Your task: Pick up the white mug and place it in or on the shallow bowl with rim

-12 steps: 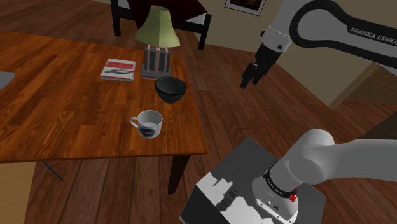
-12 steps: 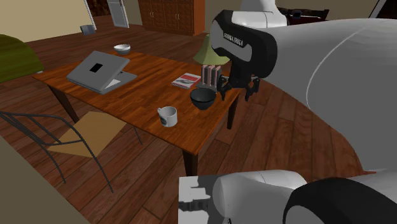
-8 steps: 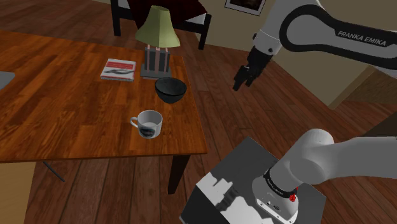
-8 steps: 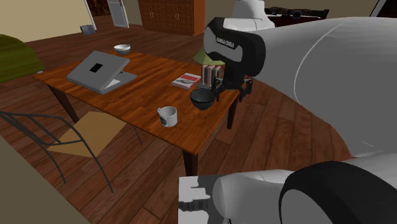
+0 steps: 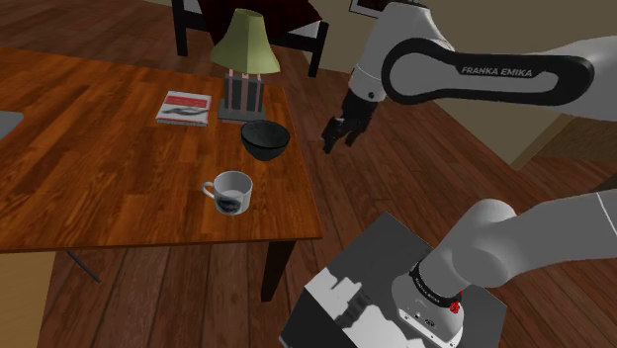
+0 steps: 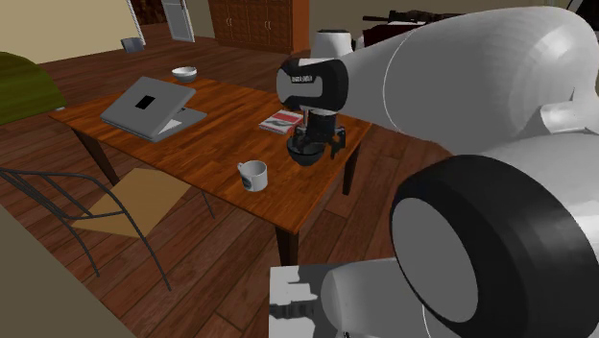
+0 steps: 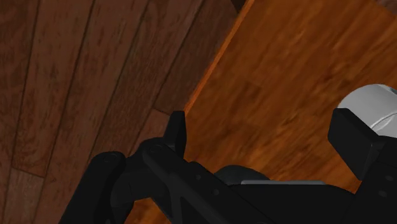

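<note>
Hovering by table (image 5: 119, 198) edge w/ floor (image 5: 396, 188) beside, tool (image 5: 336, 135) released, bowl (image 5: 265, 138) nr, mug (image 5: 230, 191) further in.

The table (image 5: 99, 178) is reddish-brown with a streaky wood grain. Near its front edge the mug (image 5: 229, 191) is white with a dark blue-grey patch on its side. The bowl (image 5: 265, 139) by the right edge is plain black. At the far right corner the lamp shade (image 5: 244, 42) is olive green and the lamp base (image 5: 246, 95) is striped grey and dark red. The book (image 5: 185, 108) beside it is white with a red band. The laptop (image 6: 154, 108) is grey with a black square. The arm (image 5: 475, 74) is white with black joints and white lettering, and the gripper (image 5: 336, 133) is all black. The floor (image 5: 396, 168) is dark brown planks.
</note>
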